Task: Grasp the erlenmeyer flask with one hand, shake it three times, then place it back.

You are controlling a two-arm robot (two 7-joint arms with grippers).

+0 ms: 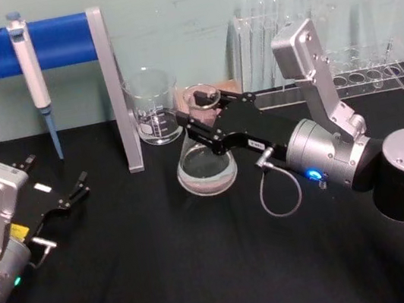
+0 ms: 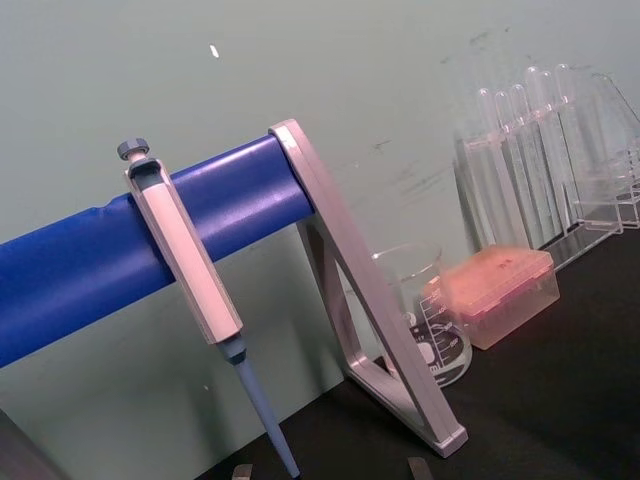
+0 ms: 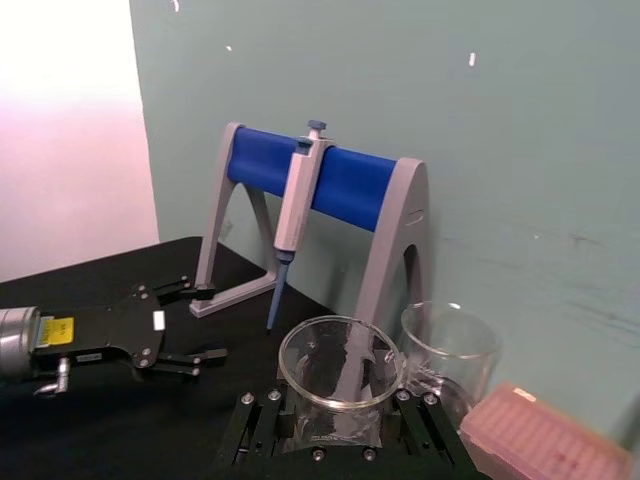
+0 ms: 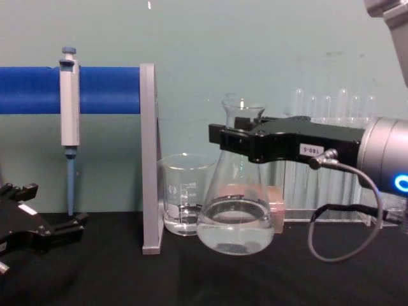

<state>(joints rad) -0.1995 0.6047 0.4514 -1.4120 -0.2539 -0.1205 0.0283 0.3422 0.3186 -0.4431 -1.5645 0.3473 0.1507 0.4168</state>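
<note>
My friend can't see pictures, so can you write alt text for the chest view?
The right gripper clamps the erlenmeyer flask by its neck. Behind stand a beaker and a pipette hanging on a blue stand; the left gripper rests open at the left edge.

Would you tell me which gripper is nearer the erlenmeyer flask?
Right. The right gripper grips the erlenmeyer flask at its neck; the left gripper lies open, well to its left.

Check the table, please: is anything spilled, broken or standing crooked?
Nothing stands out. The flask is upright, the right hand closed on its neck, its liquid level. The beaker is upright, the pipette hangs on its rack, no spill shows. The left hand lies open, far left.
</note>
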